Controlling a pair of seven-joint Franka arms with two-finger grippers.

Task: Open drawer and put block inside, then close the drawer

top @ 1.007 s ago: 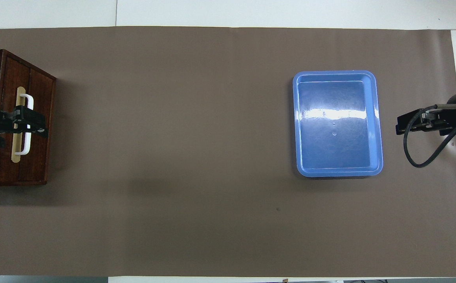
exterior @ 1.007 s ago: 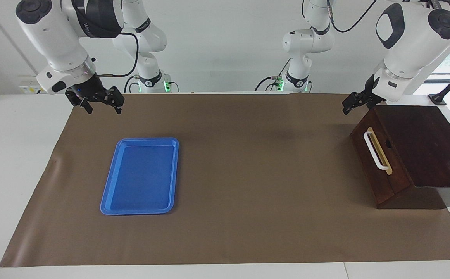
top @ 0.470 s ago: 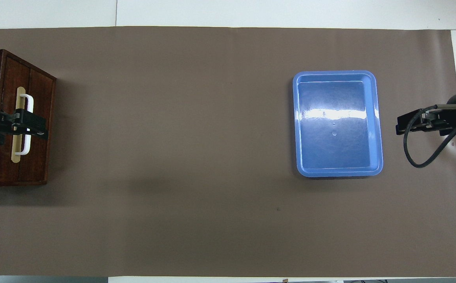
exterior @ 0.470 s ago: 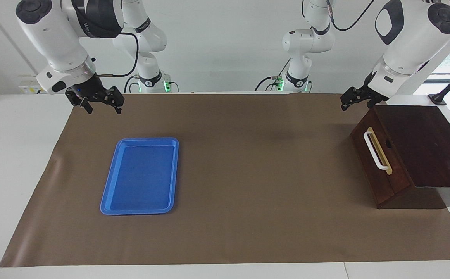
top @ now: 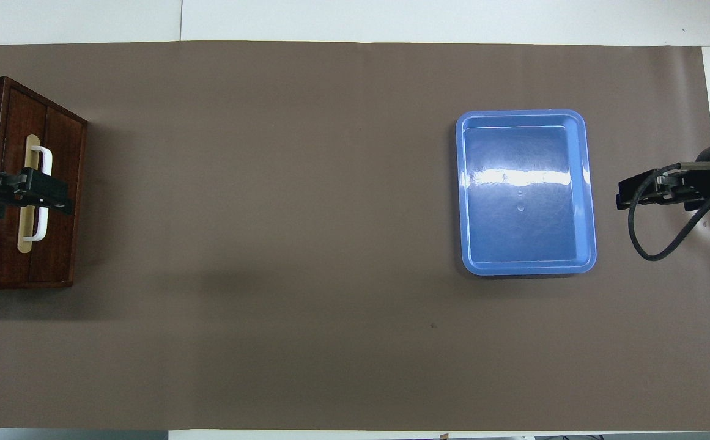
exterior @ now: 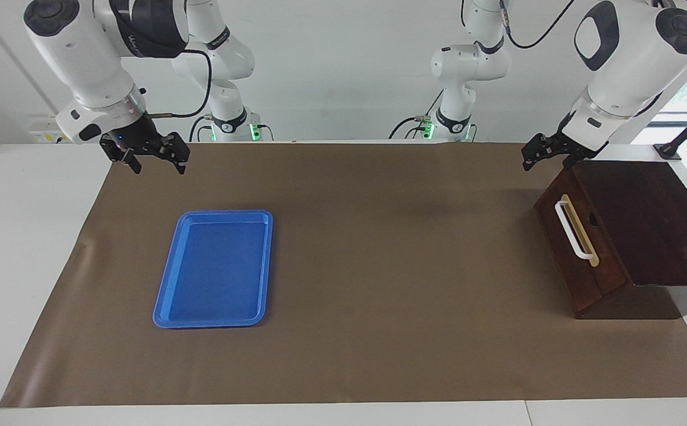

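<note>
**Listener:** How are the jaws standing, and are they gripping anything?

**Operator:** I see both pairs spread wide and empty. My left gripper (exterior: 537, 155) hangs in the air high above the dark wooden box's (exterior: 651, 225) drawer front, about midway along it, touching nothing. From overhead it covers the white bar handle (top: 41, 193), but the facing view shows it well above it. My right gripper (exterior: 152, 158) waits over the middle of the brown mat's (exterior: 390, 266) edge at the right arm's end of the table.

**Listener:** Where are the drawer and the block?

**Operator:** The drawer (exterior: 574, 248) is closed, at the left arm's end. I can't find the yellow block in either view. The blue plastic tray (exterior: 216, 269) lies bare toward the right arm's end.

**Listener:** What differs from a second ago?

**Operator:** My left gripper has turned slightly but otherwise barely moved. The right arm, tray and drawer have not moved.
</note>
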